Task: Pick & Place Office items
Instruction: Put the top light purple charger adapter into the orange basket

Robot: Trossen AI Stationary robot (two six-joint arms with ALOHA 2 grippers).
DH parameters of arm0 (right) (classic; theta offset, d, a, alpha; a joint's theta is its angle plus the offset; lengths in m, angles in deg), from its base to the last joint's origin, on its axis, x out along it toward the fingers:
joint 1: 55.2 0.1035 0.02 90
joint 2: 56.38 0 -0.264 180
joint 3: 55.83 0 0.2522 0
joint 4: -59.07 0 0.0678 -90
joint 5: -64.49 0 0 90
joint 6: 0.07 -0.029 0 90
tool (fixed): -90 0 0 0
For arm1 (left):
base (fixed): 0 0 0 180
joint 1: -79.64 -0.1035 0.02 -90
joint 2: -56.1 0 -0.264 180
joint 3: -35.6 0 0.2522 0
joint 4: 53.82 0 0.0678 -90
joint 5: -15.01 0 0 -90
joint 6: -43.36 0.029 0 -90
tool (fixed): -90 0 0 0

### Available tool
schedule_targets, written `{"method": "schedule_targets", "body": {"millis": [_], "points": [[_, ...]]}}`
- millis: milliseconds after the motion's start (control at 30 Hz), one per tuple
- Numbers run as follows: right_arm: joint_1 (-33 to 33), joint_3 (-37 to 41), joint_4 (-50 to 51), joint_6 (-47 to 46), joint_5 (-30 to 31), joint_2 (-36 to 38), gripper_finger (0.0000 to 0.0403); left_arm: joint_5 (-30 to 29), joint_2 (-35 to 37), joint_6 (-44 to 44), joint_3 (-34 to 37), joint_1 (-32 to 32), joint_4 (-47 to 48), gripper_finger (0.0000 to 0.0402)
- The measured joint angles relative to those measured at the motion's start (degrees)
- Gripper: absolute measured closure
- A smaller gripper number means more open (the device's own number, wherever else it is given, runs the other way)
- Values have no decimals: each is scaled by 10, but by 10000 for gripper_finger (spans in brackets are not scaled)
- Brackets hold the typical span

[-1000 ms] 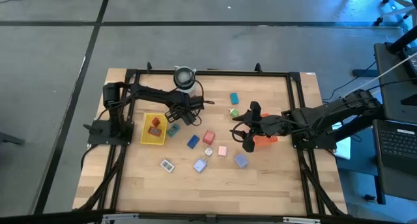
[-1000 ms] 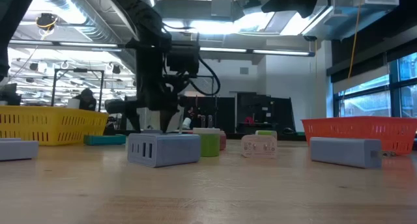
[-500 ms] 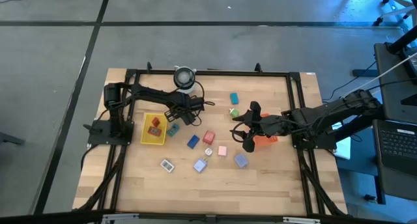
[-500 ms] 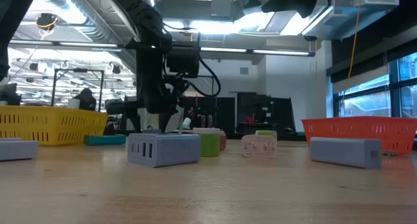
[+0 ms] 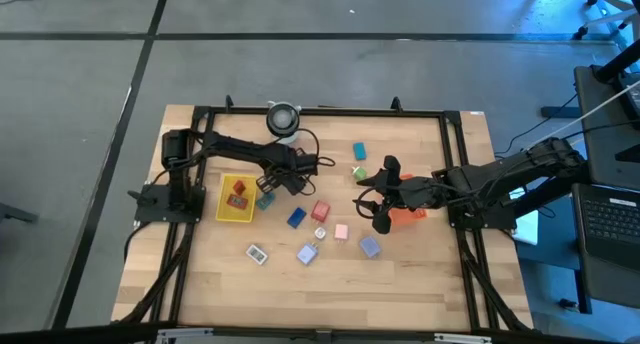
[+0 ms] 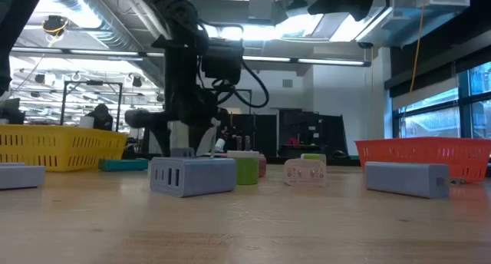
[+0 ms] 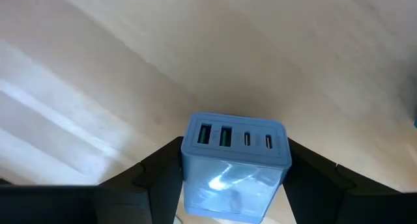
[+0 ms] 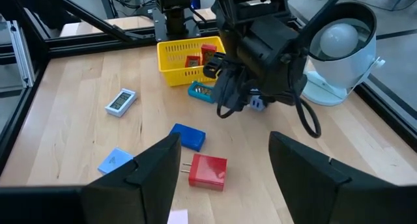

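My left gripper (image 5: 290,172) is shut on a light blue charger block with four ports (image 7: 234,162), above the table right of the yellow tray (image 5: 236,199), which holds red pieces. My right gripper (image 5: 378,196) is open and empty at the left rim of the orange-red tray (image 5: 408,218). Loose pieces lie flat on the wood: teal (image 5: 265,198), blue (image 5: 296,217), red (image 5: 320,211), pink (image 5: 341,231), two lavender (image 5: 369,246) (image 5: 307,252), white (image 5: 257,253), green (image 5: 360,171), blue-green (image 5: 358,151). My left gripper pinches the charger block between its two fingers, on its two opposite sides (image 7: 187,178), with the port face pointing toward the wrist. The fingers (image 7: 159,168) come from above, pointing down. The block hangs clear of the table.
A round grey-white cylinder (image 5: 283,117) stands at the far edge, behind my left arm. A black frame (image 5: 320,111) runs around the table. Bare wood lies along the near edge (image 5: 320,294). In the low view a lavender charger (image 6: 192,176) stands nearest.
My left gripper has closed on the blue charger block and lifted it a little, clear of the table. My right arm has kept still.
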State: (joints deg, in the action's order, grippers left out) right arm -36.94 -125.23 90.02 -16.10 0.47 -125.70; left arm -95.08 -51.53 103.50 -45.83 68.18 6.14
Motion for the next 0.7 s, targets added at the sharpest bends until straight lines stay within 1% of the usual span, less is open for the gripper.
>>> {"method": "schedule_targets", "body": {"millis": [67, 233, 433, 600, 700], "points": [[0, 0, 0, 0, 0, 0, 170, 8, 0, -13, -6, 4, 5, 185], [0, 0, 0, 1, 0, 0, 170, 60, 1, -77, -24, 14, 20, 185], [0, 0, -3, 2, 2, 0, 170, 156, 1, -190, -83, 15, 36, 186], [0, 0, -3, 4, 2, 0, 170, 223, 2, -251, -140, 6, 54, 189], [1, 0, 7, 7, 39, 3, 170, 243, 2, -269, -171, 4, 67, 190]]}}
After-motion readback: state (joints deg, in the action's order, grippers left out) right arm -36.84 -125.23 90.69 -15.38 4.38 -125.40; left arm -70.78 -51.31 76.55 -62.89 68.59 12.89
